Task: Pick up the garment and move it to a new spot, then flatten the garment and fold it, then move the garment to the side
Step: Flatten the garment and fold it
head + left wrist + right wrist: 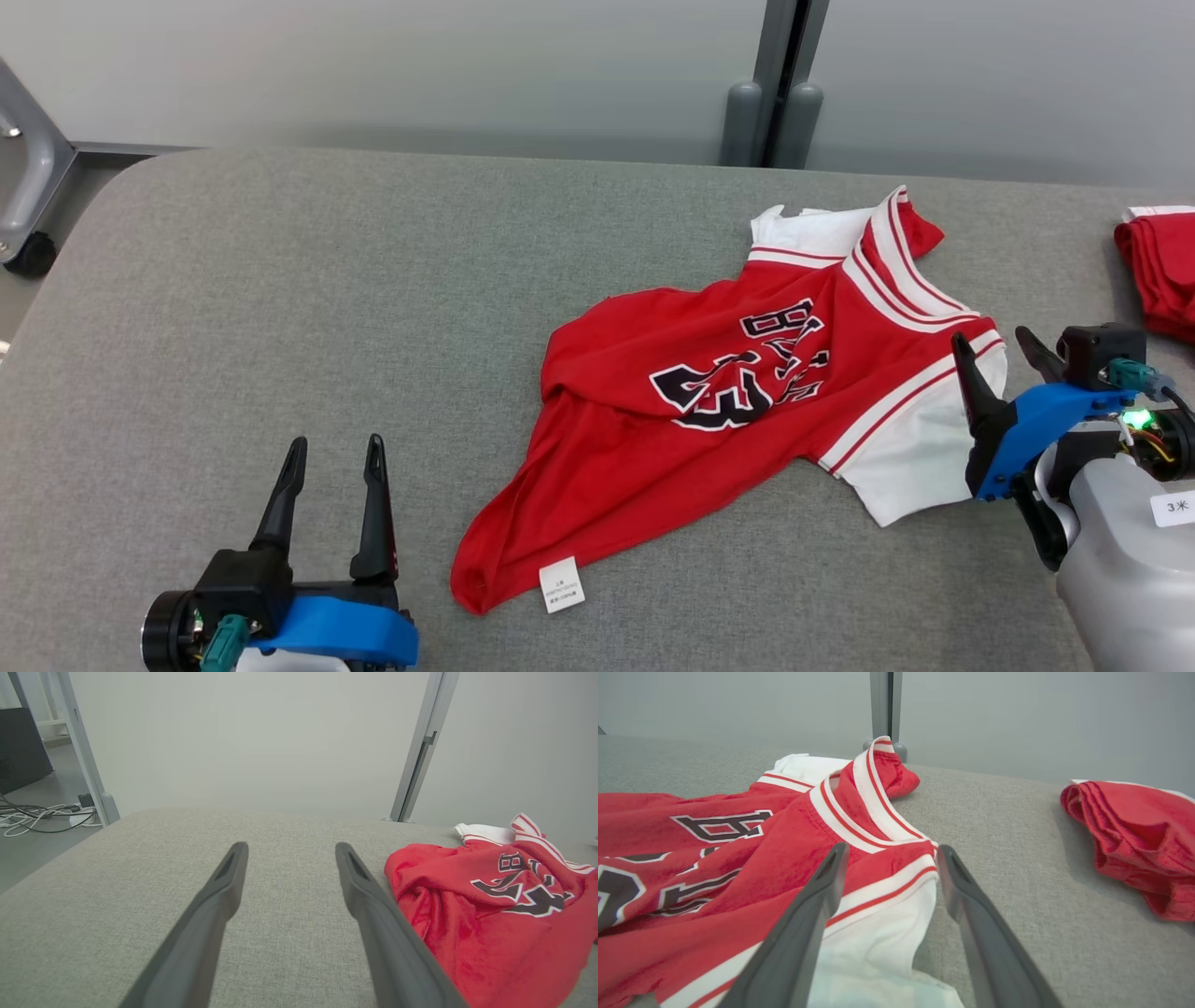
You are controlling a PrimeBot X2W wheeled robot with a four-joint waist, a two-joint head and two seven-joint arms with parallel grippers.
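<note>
A red basketball jersey (709, 439) (490, 933) (752, 868) of knit cloth, with white sleeves and red-and-white striped trim at neck and armholes, lies front-up and rumpled on the grey fabric-covered table (280, 308), right of its middle, hem toward the robot and collar toward the far edge. Its lower half is creased and bunched. Across the chest is a black, white-edged number 23; above it sits black lettering that begins with B, the rest lost in folds. A small white care tag (562, 584) sticks out at the hem, its print too fine to read. A folded red cloth (1162, 266) (1134, 835) sits at the table's right edge, well apart. The left gripper (336, 448) (292, 849) is low over bare table left of the hem, fingers spread, holding nothing. The right gripper (990, 338) (893, 849) is at the near white sleeve, fingers parted astride its edge and empty; contact cannot be told. A white sticker (1174, 509) on that forearm reads "3米".
</note>
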